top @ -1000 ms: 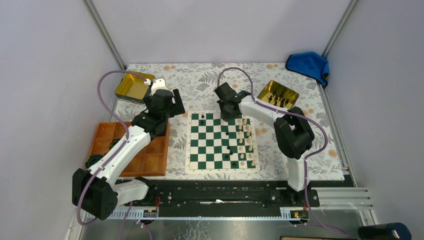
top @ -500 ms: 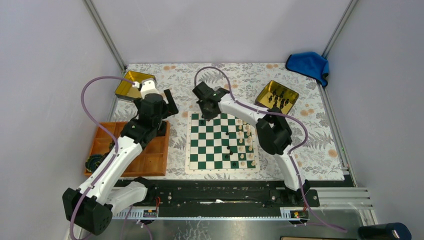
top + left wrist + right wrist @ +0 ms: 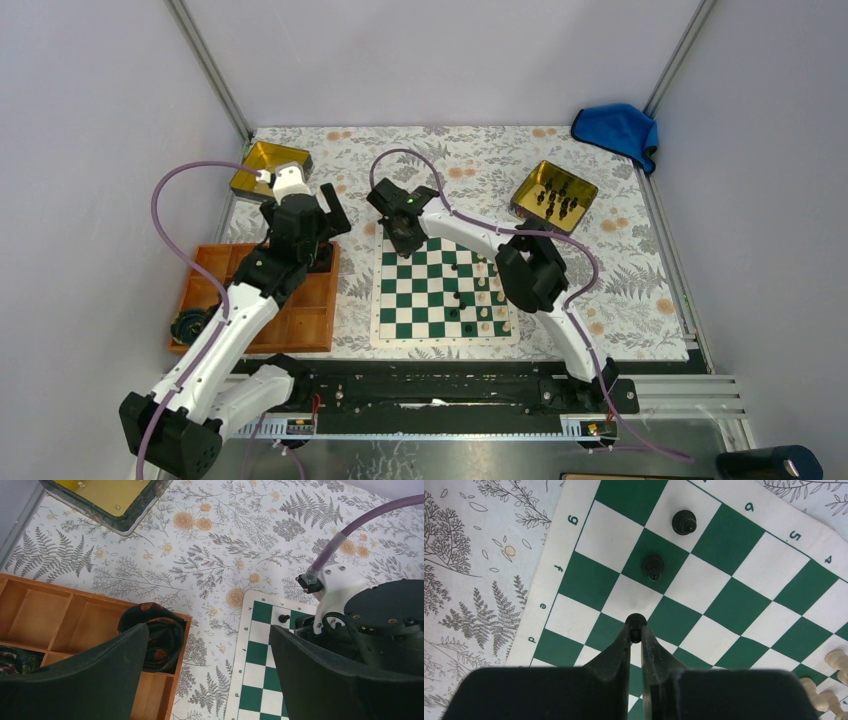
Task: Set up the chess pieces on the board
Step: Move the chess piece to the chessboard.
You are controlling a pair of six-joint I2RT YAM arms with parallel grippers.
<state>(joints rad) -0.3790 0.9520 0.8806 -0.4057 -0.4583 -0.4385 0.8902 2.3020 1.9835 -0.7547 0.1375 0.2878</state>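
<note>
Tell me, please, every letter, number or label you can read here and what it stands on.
"g", "f", "e", "d": down the chessboard's white border, right wrist view.
"6", "5", "4": along its adjoining border.
Left wrist view's border marks: too blurred to read.
Nothing else legible.

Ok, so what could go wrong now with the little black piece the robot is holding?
1. The right hand pinches the black piece only by its round head, so it might slip or topple when set on the board.
2. A second black piece stands just ahead; the hand could knock it over.
3. The open left hand hovers right beside the right arm, so they might bump.
</note>
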